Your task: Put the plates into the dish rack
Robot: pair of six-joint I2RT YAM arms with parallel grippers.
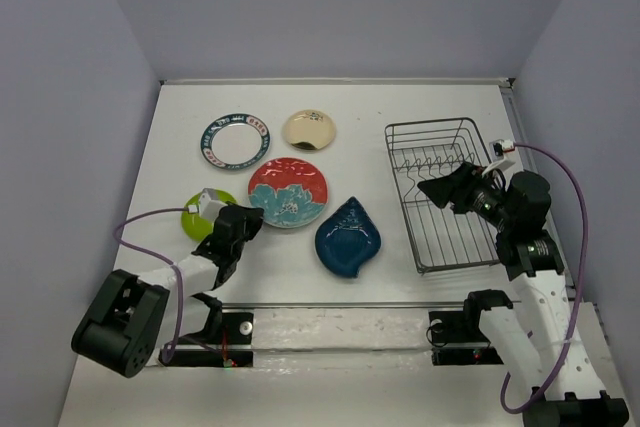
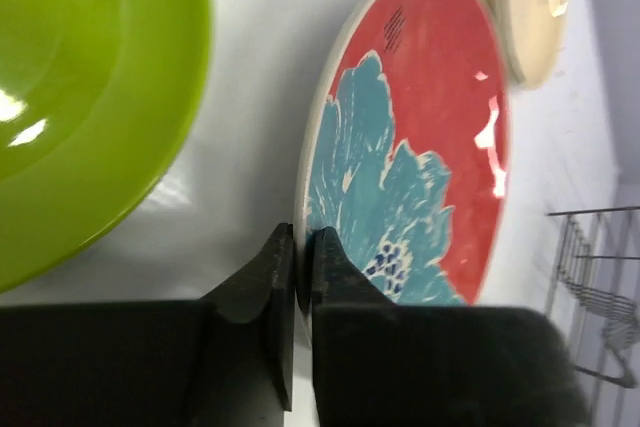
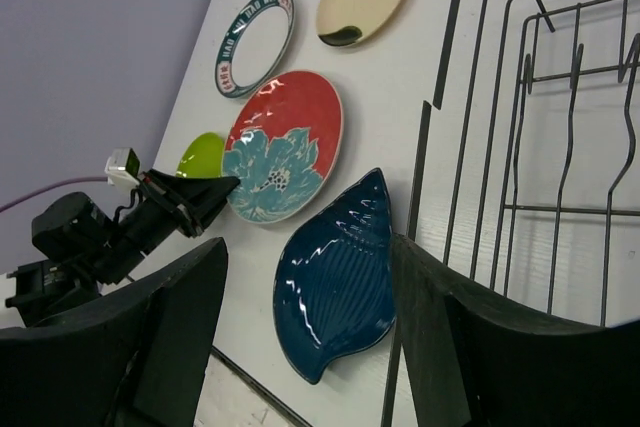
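White table (image 1: 420,107) — five plates (image 1: 288,192), one rack (image 1: 440,162).

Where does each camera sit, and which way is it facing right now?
Top external: above and behind the bases, looking down on the table, plates and dish rack; both arms show.
Left wrist: low over the table, facing the red-and-teal plate; left gripper pinches its rim.
Right wrist: raised beside the rack, facing back across the plates; right gripper open, left arm visible.
Shared: both wrist views catch that plate and the rack.
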